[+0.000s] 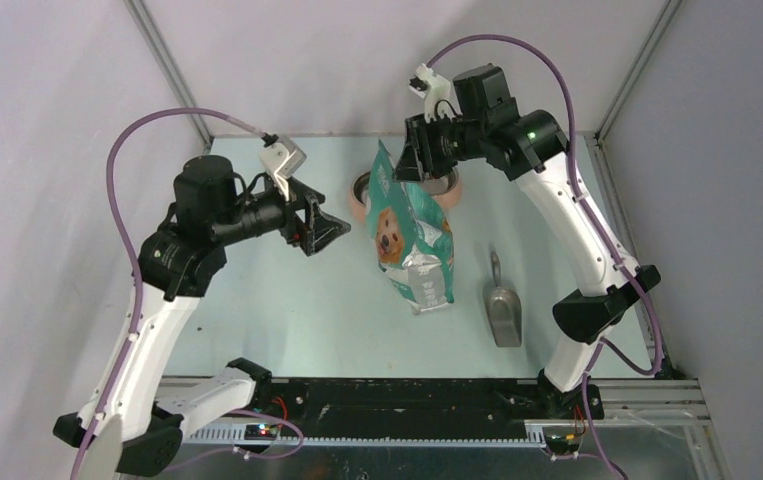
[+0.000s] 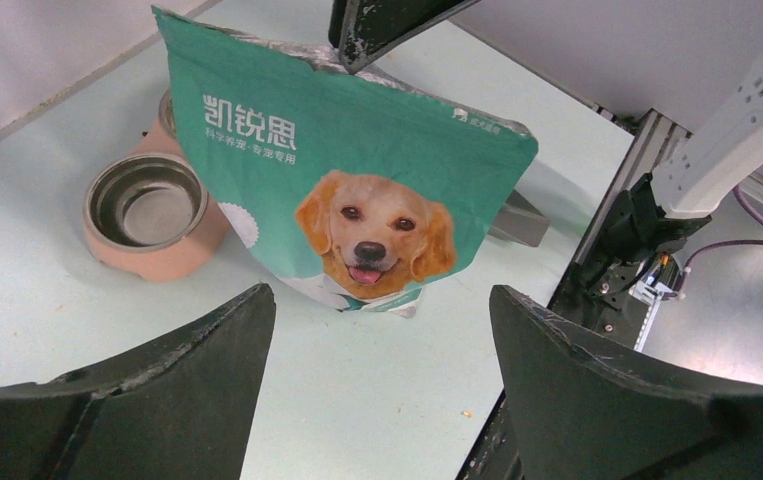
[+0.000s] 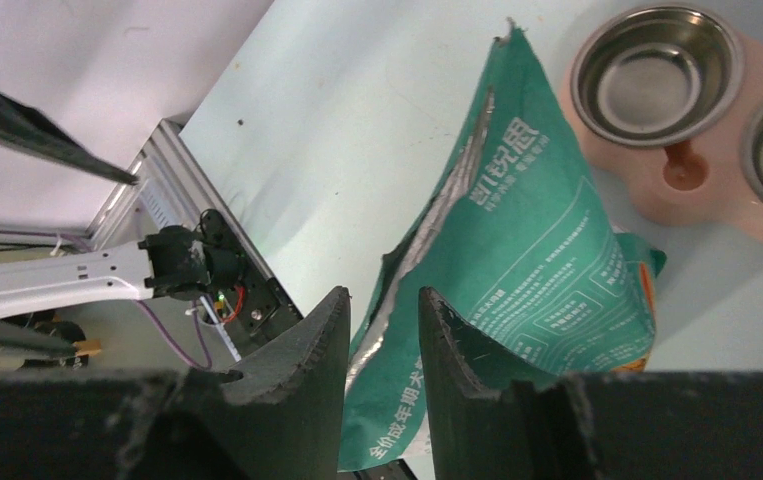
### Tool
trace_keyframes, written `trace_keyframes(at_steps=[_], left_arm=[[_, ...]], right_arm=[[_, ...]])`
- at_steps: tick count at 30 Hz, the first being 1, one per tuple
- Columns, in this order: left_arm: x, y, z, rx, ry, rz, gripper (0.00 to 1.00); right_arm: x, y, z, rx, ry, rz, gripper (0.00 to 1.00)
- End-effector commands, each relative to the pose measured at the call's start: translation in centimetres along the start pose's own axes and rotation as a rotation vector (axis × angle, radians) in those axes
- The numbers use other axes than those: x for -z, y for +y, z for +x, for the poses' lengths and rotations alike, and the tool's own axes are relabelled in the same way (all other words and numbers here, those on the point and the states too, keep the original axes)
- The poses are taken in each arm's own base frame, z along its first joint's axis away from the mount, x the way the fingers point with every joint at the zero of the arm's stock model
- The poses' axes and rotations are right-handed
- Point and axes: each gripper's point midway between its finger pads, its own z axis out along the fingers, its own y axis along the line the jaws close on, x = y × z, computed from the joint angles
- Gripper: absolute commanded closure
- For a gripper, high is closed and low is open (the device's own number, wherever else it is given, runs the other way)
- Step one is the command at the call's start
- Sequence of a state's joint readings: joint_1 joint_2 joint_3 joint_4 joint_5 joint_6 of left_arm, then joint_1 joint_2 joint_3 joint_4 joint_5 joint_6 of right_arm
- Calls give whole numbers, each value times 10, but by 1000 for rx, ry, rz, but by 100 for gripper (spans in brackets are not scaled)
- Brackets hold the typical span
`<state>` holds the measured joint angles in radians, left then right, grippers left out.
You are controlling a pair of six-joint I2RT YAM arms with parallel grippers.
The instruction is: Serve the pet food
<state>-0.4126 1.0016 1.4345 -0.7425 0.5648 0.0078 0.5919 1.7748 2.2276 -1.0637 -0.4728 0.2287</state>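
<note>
- From above: holds right claw at top edge of bag (image 1: 415,245), jaws part open around the foil.
- Stands bag upright mid-table (image 1: 277,300), dog print turned toward left claw (image 1: 329,230).
- Hangs left claw wide open just left of bag, apart from it, fingers pointing at it.
- Shows pink feeder (image 1: 456,190) just behind bag, with bowls (image 1: 364,185) partly hidden by bag's top.
- Shows scoop (image 1: 502,305) lying flat right of bag, near but apart, handle pointing away from the arms.
- From left wrist: frames bag (image 2: 357,200) between left claw's (image 2: 379,292) two wide-spread fingers (image 2: 187,370), neither touching it.
- Catches one right-claw finger (image 2: 377,25) on bag's top edge.
- Places feeder (image 2: 157,262) left of and behind bag, with one steel bowl (image 2: 147,200) in full view and the other mostly hidden.
- From right wrist: looks down along bag (image 3: 517,250), with its torn, silver-lined top edge running up between right claw's (image 3: 383,295) nearly closed fingers (image 3: 297,370).
- Shows feeder (image 3: 692,170) beyond bag, with both bowls (image 3: 657,75) shiny steel inside.
- Cannot tell where kibble lies: bag's inside hidden in all three views.
</note>
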Motion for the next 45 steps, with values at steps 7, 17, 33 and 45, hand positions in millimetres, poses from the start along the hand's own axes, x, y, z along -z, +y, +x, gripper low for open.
trace_keyframes(at_steps=[7,17,33,45], left_arm=[[-4,9,-19,-6,-67,-41,12],[-26,31,-66,179,-177,-107,17],[-63,50,-66,596,-191,-139,21],[-91,58,-38,729,-134,-151,33]], right_arm=[[3,4,-6,15,-33,4,73],[2,-2,-11,-36,-38,-30,77],[-15,-13,6,-47,31,-12,80],[-24,9,19,-67,89,-126,74]])
